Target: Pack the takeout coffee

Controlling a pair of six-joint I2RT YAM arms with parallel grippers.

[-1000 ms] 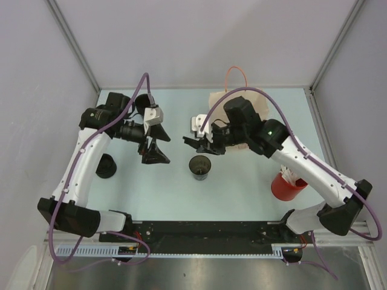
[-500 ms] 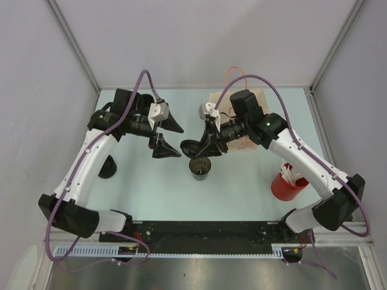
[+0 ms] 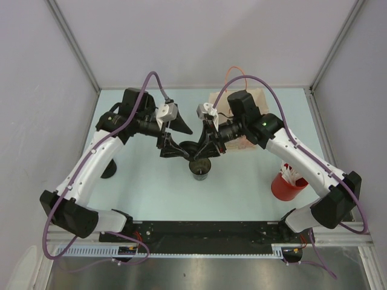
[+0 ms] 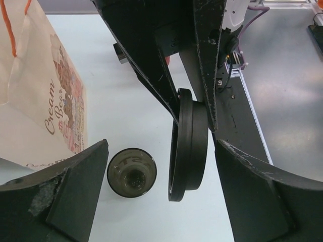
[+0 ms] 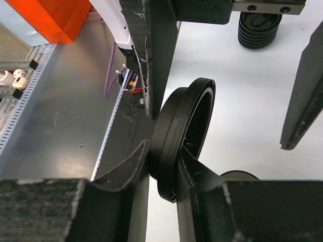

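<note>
A dark takeout cup [image 3: 200, 167] stands open on the table; the left wrist view looks down into the cup [image 4: 131, 172]. Well above it, my right gripper [image 3: 204, 145] is shut on a black lid [image 3: 191, 148], held on edge. The right wrist view shows the lid [image 5: 184, 133] pinched at its rim in that gripper [image 5: 166, 156]. My left gripper [image 3: 174, 140] is open, one finger on each side of the lid [image 4: 189, 143], not touching it; the left gripper [image 4: 161, 148] frames both lid and cup. A printed paper bag [image 3: 259, 103] stands behind the right arm.
A stack of black lids [image 3: 107, 166] sits at the left by the left arm; the right wrist view also shows that stack [image 5: 260, 27]. A red cup of straws [image 3: 284, 184] stands at the right. The bag [image 4: 45, 101] is close behind the cup.
My left gripper has swung right, from well left of the cup to straddling the lid. The right gripper kept the lid over the cup and turned it.
</note>
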